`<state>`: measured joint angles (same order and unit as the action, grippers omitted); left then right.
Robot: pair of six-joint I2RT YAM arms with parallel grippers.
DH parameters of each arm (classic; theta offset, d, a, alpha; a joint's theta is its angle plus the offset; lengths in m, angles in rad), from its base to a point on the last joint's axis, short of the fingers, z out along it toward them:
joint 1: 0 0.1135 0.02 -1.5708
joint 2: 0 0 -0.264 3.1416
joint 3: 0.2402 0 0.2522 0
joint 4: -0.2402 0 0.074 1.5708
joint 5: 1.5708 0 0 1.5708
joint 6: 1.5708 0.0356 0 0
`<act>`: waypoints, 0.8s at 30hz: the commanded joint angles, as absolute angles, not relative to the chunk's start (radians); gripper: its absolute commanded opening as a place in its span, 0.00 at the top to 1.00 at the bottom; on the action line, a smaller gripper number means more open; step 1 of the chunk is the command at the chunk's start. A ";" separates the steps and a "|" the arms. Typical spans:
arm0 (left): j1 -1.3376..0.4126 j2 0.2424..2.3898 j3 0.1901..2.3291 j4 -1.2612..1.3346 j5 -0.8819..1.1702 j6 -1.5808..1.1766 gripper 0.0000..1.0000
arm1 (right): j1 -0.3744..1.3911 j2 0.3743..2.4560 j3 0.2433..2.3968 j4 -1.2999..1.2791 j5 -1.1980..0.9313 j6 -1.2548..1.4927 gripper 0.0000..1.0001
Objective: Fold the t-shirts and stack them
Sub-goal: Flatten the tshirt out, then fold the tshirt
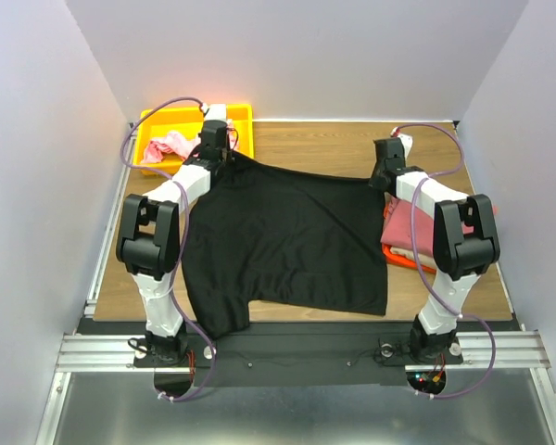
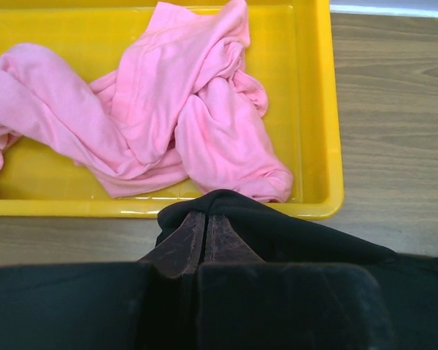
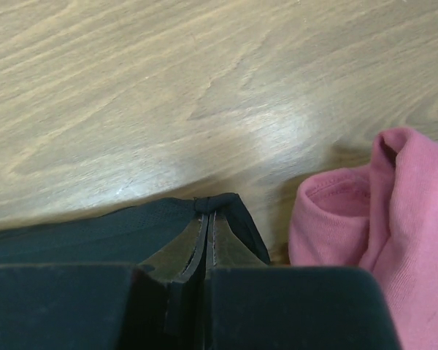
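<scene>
one black t-shirt (image 1: 287, 232), four other t-shirts (image 1: 167, 146), one bin (image 1: 181, 113)

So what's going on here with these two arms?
The arms are handling a black tee: the left tool and the right tool are each shut on one end of its far edge, stretching that edge between them while the rest lies across the table. A pink tee sits crumpled in the yellow bin. A rose-red tee rests on a beige tee, with an orange tee below, beside the right tool.
</scene>
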<state>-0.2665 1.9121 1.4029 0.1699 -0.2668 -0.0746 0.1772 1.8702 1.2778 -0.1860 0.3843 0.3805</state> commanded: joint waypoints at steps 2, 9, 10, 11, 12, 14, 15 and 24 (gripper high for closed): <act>-0.250 1.781 1.307 0.213 -0.290 -0.155 1.00 | 0.173 1.757 1.214 -0.133 0.354 0.387 1.00; -0.250 1.652 1.157 0.157 -0.291 -0.291 1.00 | 0.173 1.585 1.066 -0.146 0.269 0.393 1.00; -0.250 1.635 1.134 0.156 -0.291 -0.291 1.00 | 0.173 1.571 1.051 -0.150 0.268 0.393 1.00; -0.250 1.619 1.096 0.141 -0.307 -0.325 1.00 | 0.172 1.557 1.039 -0.152 0.255 0.393 0.99; -0.250 1.600 1.077 0.134 -0.305 -0.337 1.00 | 0.173 1.543 1.025 -0.153 0.246 0.393 1.00; -0.250 1.554 1.040 0.114 -0.276 -0.370 1.00 | 0.173 1.513 0.993 -0.156 0.226 0.390 1.00; -0.250 1.528 0.994 0.107 -0.267 -0.403 1.00 | 0.172 1.491 0.971 -0.164 0.222 0.393 1.00; -0.253 1.349 0.758 0.008 -0.276 -0.636 1.00 | 0.173 1.364 0.861 -0.198 0.179 0.414 1.00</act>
